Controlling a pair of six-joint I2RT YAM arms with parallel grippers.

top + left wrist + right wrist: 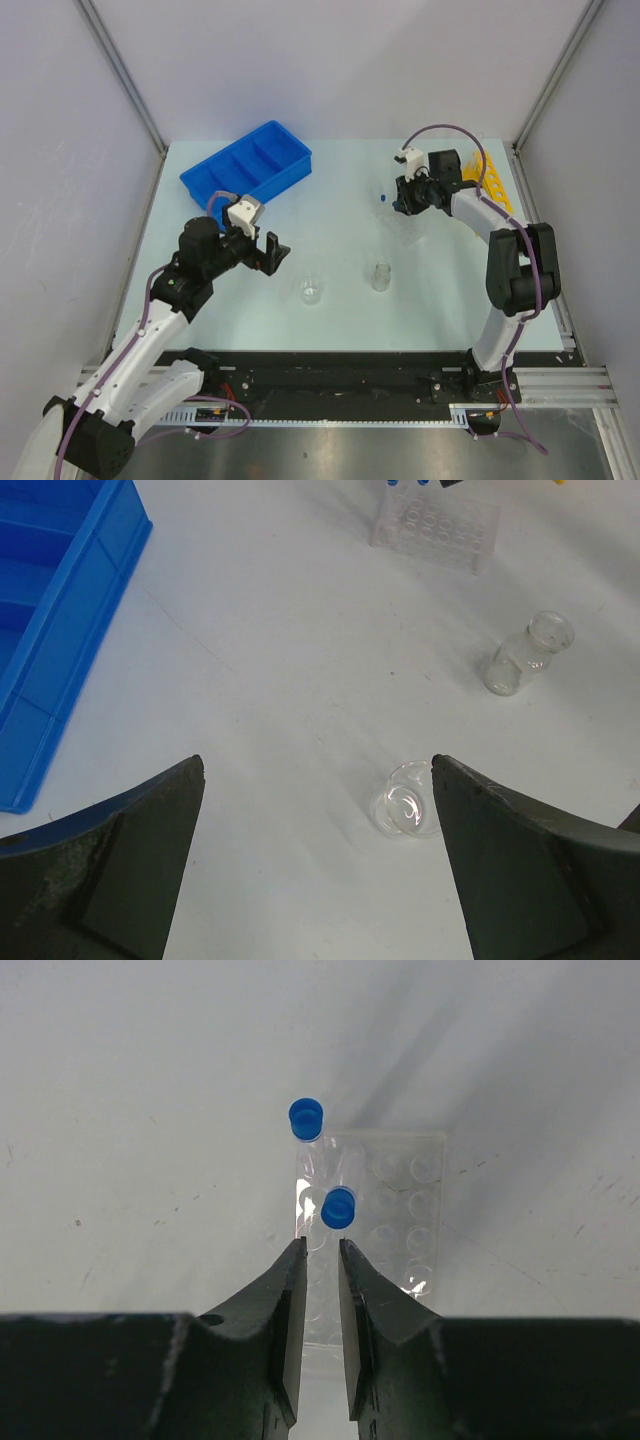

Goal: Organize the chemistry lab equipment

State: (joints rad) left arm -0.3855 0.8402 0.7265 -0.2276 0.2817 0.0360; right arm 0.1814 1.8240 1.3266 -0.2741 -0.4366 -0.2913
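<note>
At the far left sits the blue tray [247, 167]. My left gripper [318, 770] gapes wide, with the beaker [404, 802] on the table beyond its fingers and the vial [525, 655] upright further right. My right gripper [320, 1250] is nearly closed by a blue-capped tube [338, 1207] over the plate [400, 1195]; I cannot tell whether it grips.

Two white-and-black arms, trailing purple cables.
The left arm [140, 350] and right arm [478, 212] share white links, black joints and looping purple cables; the dark wedge-shaped fingers [110, 870] look scuffed at the edges.
</note>
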